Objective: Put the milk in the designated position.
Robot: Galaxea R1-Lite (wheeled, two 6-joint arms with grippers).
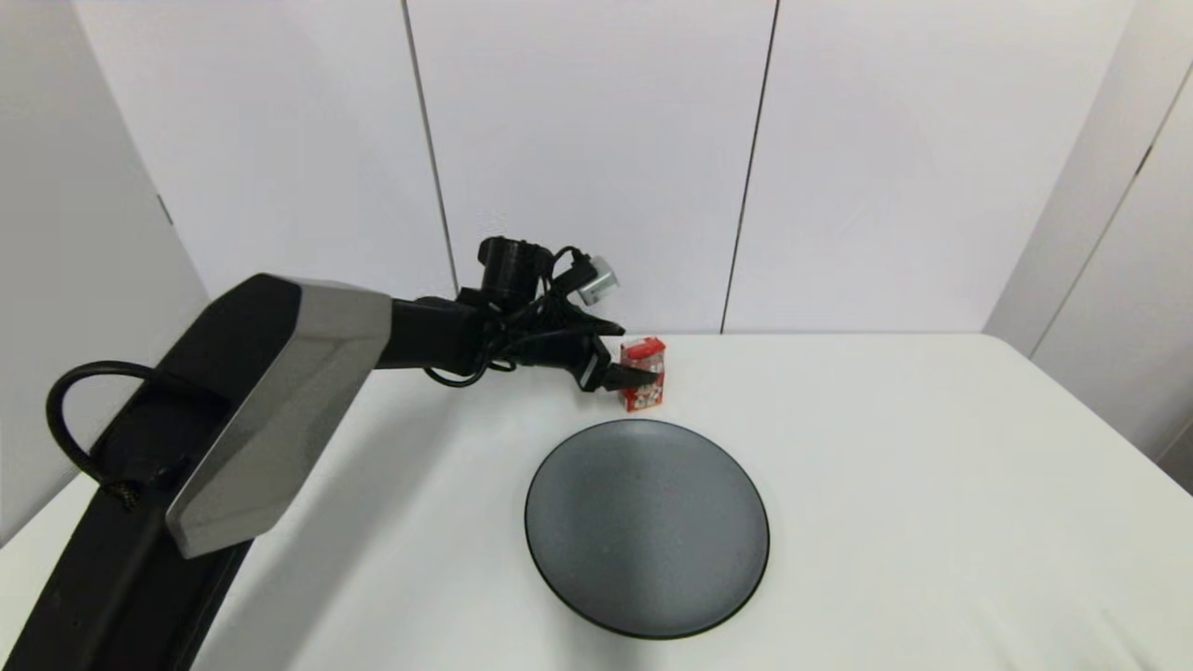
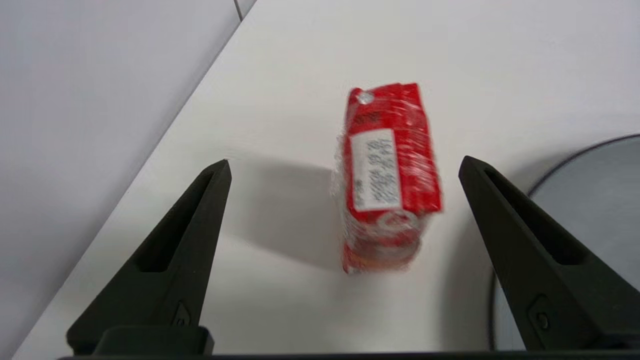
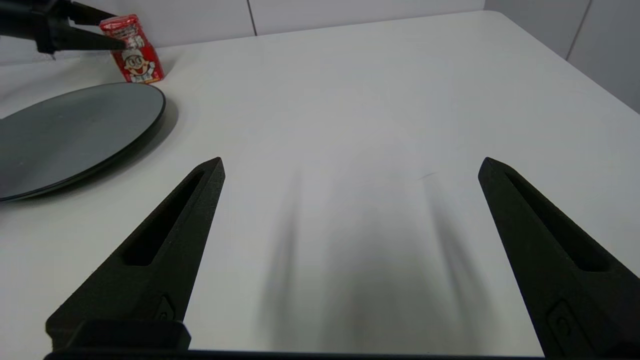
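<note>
Red, small and rectangular, the film-wrapped milk carton (image 1: 643, 374) stands upright just past the left gripper (image 1: 629, 365), beyond the round dark grey plate (image 1: 647, 527). From the left wrist, fingers (image 2: 200, 210) spread wide and hold nothing, carton (image 2: 387, 177) between them but untouched. Looks light, stiffish, slippery; grip the narrow sides mid-height. From the right wrist, the right gripper (image 3: 350, 167) hangs open, idle, carton (image 3: 132, 50) well off.

White table (image 1: 932, 485) — milk (image 1: 643, 375), grey plate (image 1: 647, 527).
</note>
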